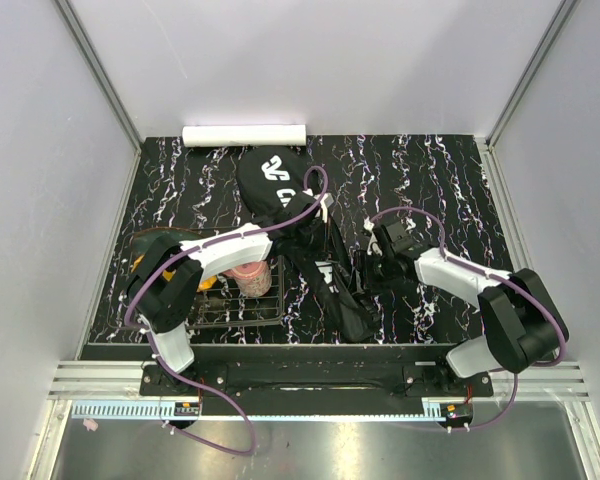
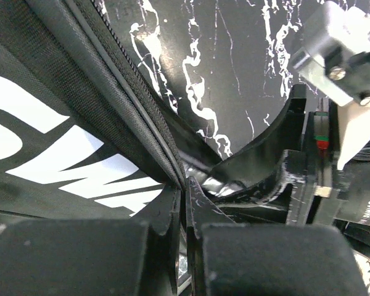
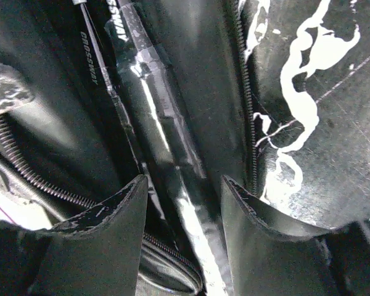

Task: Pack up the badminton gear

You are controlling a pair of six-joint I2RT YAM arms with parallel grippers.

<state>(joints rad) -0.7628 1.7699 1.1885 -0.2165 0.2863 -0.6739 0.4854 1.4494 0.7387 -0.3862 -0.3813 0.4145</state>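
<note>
One black bag (image 1: 276, 178) holding a racket handle (image 3: 163, 132), left claw (image 2: 184, 184) pinching its edge, right claw (image 3: 184, 185) spread.

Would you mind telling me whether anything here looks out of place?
The white tube lies at the far edge of the table, right beside the black bag. The bag gapes open, a racket handle showing between the right gripper fingers.

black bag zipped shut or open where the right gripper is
Open. In the right wrist view the zipper teeth stand parted, one row on each side, with a glossy racket handle showing inside the black bag between them.
</note>
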